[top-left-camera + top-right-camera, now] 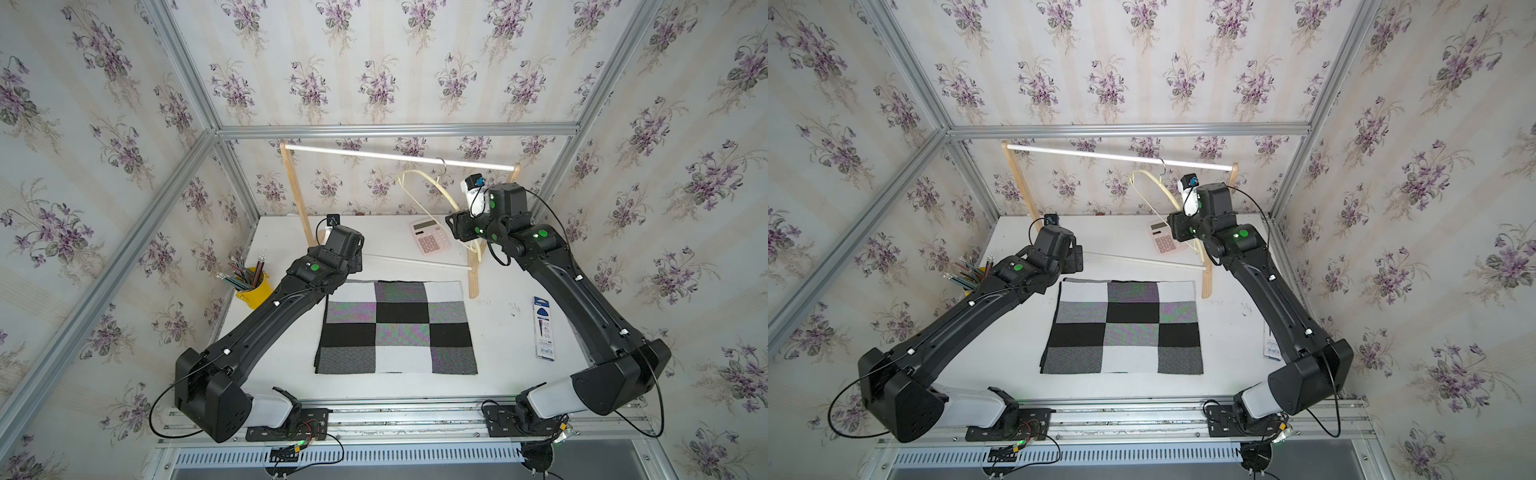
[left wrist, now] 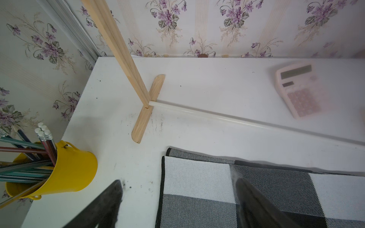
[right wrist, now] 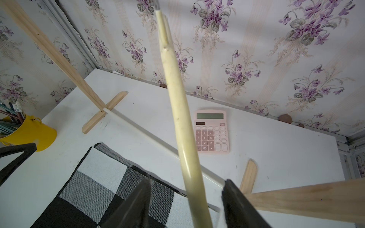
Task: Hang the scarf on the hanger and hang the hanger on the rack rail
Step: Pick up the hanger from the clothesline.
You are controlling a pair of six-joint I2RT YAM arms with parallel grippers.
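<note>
Black right jaws: right gripper [image 3: 186, 181] spread astride the hanger [image 3: 177, 110] arm, touching neither side.
Left jaws: left gripper [image 2: 178, 180] wide, empty, above a corner of the scarf [image 2: 197, 173].
Hanger: hooked on the wooden rack [image 1: 296, 191] top rod [image 1: 399, 160], tilted.
Scarf: flat before the rack's foot rod [image 1: 415, 262].
Risk: uneven pinch may swing or unhook hanger.

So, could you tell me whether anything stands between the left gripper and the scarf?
Nothing visible does. In the left wrist view the left gripper stands open right over the far corner of the scarf, one finger above the cloth, one above bare table.
</note>
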